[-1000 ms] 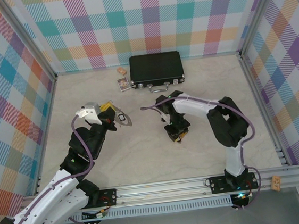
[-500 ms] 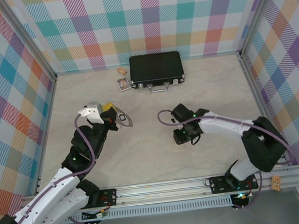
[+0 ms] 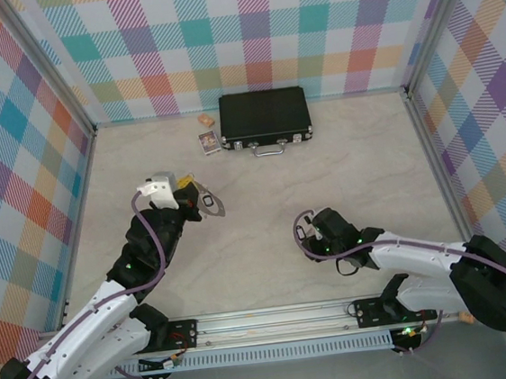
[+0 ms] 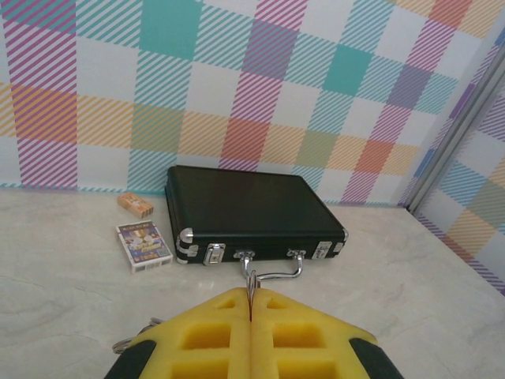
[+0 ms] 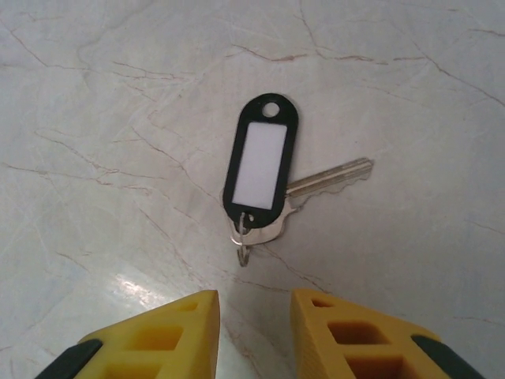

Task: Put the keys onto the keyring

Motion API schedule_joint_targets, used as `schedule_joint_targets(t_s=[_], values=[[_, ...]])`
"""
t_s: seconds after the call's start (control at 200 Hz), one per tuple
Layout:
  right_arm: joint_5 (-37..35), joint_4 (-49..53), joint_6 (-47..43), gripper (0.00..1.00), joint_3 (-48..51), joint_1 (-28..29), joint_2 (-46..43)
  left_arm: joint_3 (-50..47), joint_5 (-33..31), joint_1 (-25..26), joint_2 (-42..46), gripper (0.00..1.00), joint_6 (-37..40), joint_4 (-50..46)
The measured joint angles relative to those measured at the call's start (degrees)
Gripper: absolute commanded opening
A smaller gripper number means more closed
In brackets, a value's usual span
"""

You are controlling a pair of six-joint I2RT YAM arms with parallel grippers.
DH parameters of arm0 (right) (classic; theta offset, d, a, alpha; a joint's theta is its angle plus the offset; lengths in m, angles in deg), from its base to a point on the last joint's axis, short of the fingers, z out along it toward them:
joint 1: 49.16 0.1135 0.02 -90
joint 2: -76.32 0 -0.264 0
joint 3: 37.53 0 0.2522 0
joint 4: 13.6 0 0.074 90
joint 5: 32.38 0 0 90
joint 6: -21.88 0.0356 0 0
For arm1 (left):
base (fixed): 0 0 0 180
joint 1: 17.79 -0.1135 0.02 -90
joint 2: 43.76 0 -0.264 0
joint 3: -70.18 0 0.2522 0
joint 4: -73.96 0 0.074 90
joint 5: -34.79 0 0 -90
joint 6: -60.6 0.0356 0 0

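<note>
My left claw (image 4: 251,306) pinches the keyring (image 4: 250,278) above the bench (image 5: 110,110); my right claw (image 5: 254,309), spread, hangs over a tagged key (image 5: 330,175) lying flat there and, I judge, not yet threaded on.

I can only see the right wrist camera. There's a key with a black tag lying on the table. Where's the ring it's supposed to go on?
Observer: The left end effector has the keyring, with its yellow pads shut on the thin wire.
Operator: Is it close to my key?
Observer: No. In the top view the ring is left of centre and the right arm reaches in right of centre, with bare table between them.
Operator: Is there anything else out there?
Observer: Yes, a closed black case lies by the far wall.
</note>
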Motion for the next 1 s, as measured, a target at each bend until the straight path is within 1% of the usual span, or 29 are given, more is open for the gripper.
schedule_joint_targets(t_s=[0.13, 0.355, 0.42, 0.525, 0.66, 0.7, 0.78, 0.925, 0.96, 1.0], values=[[-0.8, -4.4, 0.3, 0.26, 2.6, 0.3, 0.2, 0.0, 0.0, 0.0, 0.0, 0.00, 0.0, -0.1], [-1.4, -9.7, 0.4, 0.24, 2.8, 1.1, 2.9, 0.0, -0.2, 0.0, 0.5, 0.00, 0.0, -0.5], [-1.8, -10.8, 0.4, 0.21, 2.8, 1.4, 4.0, 0.0, -0.4, 0.0, 0.9, 0.00, 0.0, -0.5], [-2.6, -12.0, 0.4, 0.18, 2.8, 1.6, 5.1, 0.0, -0.4, 0.0, 1.3, 0.00, 0.0, -0.6], [-3.4, -12.4, 0.4, 0.16, 2.8, 1.8, 5.5, 0.0, -0.4, 0.0, 1.6, 0.00, 0.0, -0.6], [-3.6, -12.5, 0.3, 0.13, 2.8, 1.9, 5.6, 0.0, -0.4, 0.0, 1.6, 0.00, 0.0, -0.6], [-3.9, -12.6, 0.3, 0.13, 2.7, 1.9, 5.9, 0.0, -0.4, 0.0, 1.6, 0.00, 0.0, -0.8], [-4.2, -12.3, 0.0, 0.04, 1.8, 1.9, 6.6, 0.0, -0.4, 0.0, 1.6, 0.00, 0.0, -1.0], [-4.3, -12.0, 0.0, 0.00, 1.5, 1.9, 6.9, 0.0, -0.4, 0.0, 1.6, 0.00, 0.0, -1.0], [-4.2, -11.5, -0.2, 0.00, 1.1, 1.9, 7.0, 0.0, -0.4, 0.0, 1.7, 0.00, 0.0, -1.0]])
